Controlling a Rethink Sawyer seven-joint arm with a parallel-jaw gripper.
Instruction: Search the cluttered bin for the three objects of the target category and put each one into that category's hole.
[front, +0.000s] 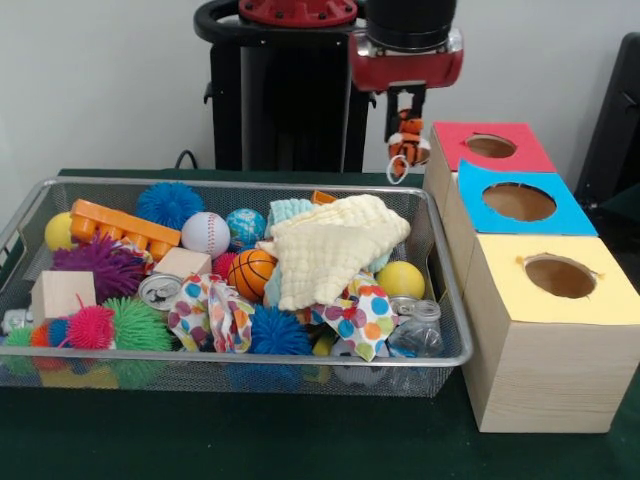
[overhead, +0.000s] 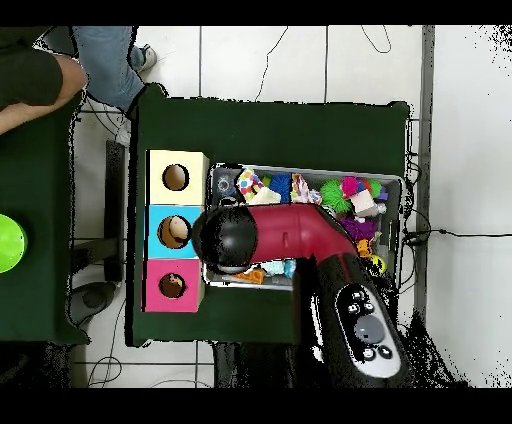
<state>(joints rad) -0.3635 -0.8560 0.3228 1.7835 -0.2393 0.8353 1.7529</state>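
Note:
My gripper (front: 405, 128) hangs from the arm at the top of the front view, shut on a small orange, black and white striped toy animal (front: 407, 147). It holds the toy in the air above the far right part of the silver wire-mesh basket (front: 240, 185), close to the left of the red-topped box (front: 490, 148). In the overhead view the arm's black head (overhead: 232, 240) hides the gripper and the toy, at the basket's (overhead: 400, 200) edge beside the blue-topped box (overhead: 176, 231). I cannot make out a duck or a brown-and-white figure in the clutter.
Three wooden boxes with round holes stand in a row beside the basket: red, blue (front: 520, 203) and yellow (front: 558, 275). The basket holds spiky balls, sports balls, a cream cloth (front: 330, 250), blocks and a can. A person (overhead: 100, 60) shows at the overhead view's top left.

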